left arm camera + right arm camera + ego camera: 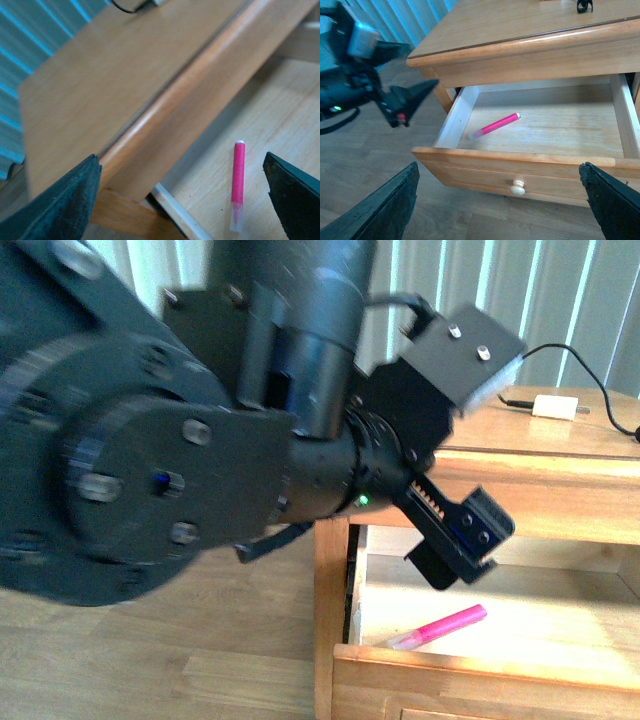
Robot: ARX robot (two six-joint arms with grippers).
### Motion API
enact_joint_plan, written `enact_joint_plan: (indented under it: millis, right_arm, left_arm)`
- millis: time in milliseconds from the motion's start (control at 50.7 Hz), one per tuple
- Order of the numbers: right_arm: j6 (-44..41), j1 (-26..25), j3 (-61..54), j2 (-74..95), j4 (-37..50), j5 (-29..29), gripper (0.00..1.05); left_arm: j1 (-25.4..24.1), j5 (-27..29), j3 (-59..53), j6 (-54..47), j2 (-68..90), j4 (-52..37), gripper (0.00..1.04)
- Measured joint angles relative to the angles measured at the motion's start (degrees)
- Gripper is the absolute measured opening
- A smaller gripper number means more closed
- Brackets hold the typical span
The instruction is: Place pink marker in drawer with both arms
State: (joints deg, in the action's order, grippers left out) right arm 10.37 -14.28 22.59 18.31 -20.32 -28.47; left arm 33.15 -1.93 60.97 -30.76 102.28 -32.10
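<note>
Pink marker [495,125]: slim, round, glossy magenta with a paler cap, flat on the floor of the open drawer [520,161], toward five o'clock in the front view. Likely to roll on the smooth bare wood if shoved shut hard. Left tool [465,540] at the marker's one o'clock, spread wide, empty; could clip the honey-coloured counter [520,20] edge. Right tool [498,172] likewise spread, empty, facing the round knob [518,187]; risk of jamming from an off-centre push.
</note>
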Motion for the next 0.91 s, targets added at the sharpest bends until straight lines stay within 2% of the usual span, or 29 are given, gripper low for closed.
enact_joint_plan:
  millis: [59, 315, 493, 532, 631, 690, 808, 907]
  right_arm:
    - [0.0, 0.0, 0.0, 0.0, 0.0, 0.0, 0.96]
    - [0.0, 0.0, 0.0, 0.0, 0.0, 0.0, 0.96]
    - [0.0, 0.0, 0.0, 0.0, 0.0, 0.0, 0.96]
    - [0.0, 0.0, 0.0, 0.0, 0.0, 0.0, 0.96]
    - [0.0, 0.0, 0.0, 0.0, 0.0, 0.0, 0.96]
    - [0.0, 0.0, 0.0, 0.0, 0.0, 0.0, 0.96]
    - [0.0, 0.0, 0.0, 0.0, 0.0, 0.0, 0.96]
    - [0.0, 0.0, 0.0, 0.0, 0.0, 0.0, 0.96]
  left_arm:
    - [-1.1, 1.6, -4.9, 4.6, -6.5, -1.8, 0.98]
    - [-6.3, 9.2, -25.0, 17.7, -33.8, -2.4, 0.99]
    - [-7.5, 15.5, -38.4, 25.0, -57.1, 7.7, 0.99]
    - [-6.4, 19.5, -42.2, 25.9, -65.1, 11.9, 0.99]
    - [-3.6, 24.9, -46.7, 27.0, -78.8, 21.6, 0.99]
    - [-4.7, 24.7, -48.5, 28.3, -85.7, 26.2, 0.99]
    - [-11.0, 23.2, -51.6, 32.3, -91.7, 28.5, 0.99]
    - [-11.6, 22.6, -52.0, 33.3, -92.0, 28.6, 0.99]
